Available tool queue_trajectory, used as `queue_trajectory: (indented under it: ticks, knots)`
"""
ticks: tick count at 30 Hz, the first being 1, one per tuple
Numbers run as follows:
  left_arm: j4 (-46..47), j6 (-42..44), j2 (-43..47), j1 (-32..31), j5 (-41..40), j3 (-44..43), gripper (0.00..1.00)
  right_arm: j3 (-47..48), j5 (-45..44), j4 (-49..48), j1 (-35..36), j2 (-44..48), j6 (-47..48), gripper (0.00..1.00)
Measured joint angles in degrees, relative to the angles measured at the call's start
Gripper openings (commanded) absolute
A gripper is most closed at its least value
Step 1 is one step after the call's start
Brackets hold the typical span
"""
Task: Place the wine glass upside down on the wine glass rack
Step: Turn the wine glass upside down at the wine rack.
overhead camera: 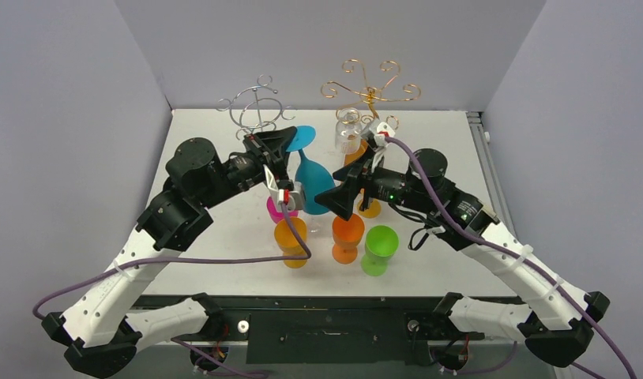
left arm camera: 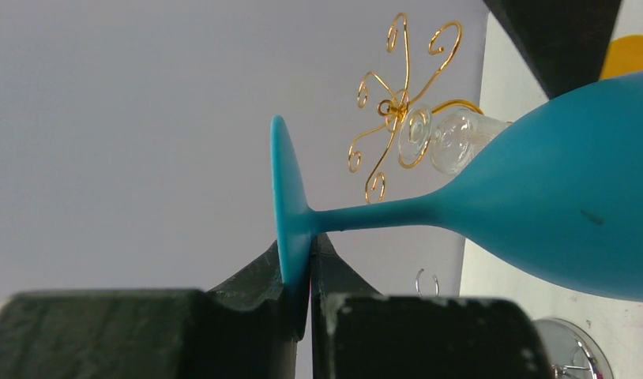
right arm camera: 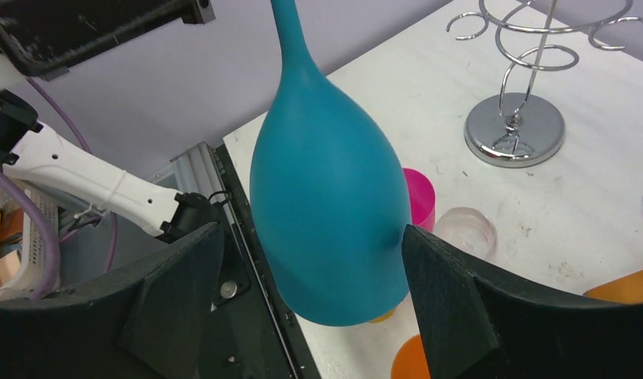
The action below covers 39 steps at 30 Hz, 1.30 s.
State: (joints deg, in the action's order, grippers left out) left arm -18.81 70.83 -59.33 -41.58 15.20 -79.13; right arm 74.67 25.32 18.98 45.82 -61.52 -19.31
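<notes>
- Teal wine glass (overhead camera: 313, 185) hangs above mid-bench, foot uppermost and tilted, just near of both racks.
- My left claw (left arm camera: 300, 268) is pinched tight on the thin rim of the foot alone. I judge that grip could pivot or slip.
- My right claw (right arm camera: 310, 237) is spread wide around the bowl, one finger touching and the other apart. Closing unevenly could shove the glass out of the left grip.
- Coloured cups (overhead camera: 291, 237) stand directly below, so a drop would hit them.
- Far left, the silver rack (overhead camera: 255, 106) shows bare hooks. Far right, the gold rack (overhead camera: 371, 85) already carries a clear glass (overhead camera: 348, 130), leaving less room.
</notes>
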Motion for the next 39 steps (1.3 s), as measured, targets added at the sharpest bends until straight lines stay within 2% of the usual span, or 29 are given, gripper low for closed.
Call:
queue_trajectory:
  ticks: [5,22,28,39]
  knots:
    - [0.46,2.16,-0.37,-0.31,-0.04,-0.39,0.00,-4.37,0.00,-2.99,1.55,0.57,2.08,0.79]
    - [0.48,5.29,-1.22,-3.50,0.20,-1.75,0.00,-6.84,-1.86,-10.27,2.89,-2.10,7.39,0.80]
    - [0.02,5.38,-1.60,-3.87,0.24,-2.32,0.00,-9.70,1.05,-14.03,2.91,-1.75,8.46,0.80]
    - [-0.85,4.50,-1.62,-4.57,2.36,-4.17,0.00,-9.99,13.53,-14.97,1.31,-2.64,10.78,0.80]
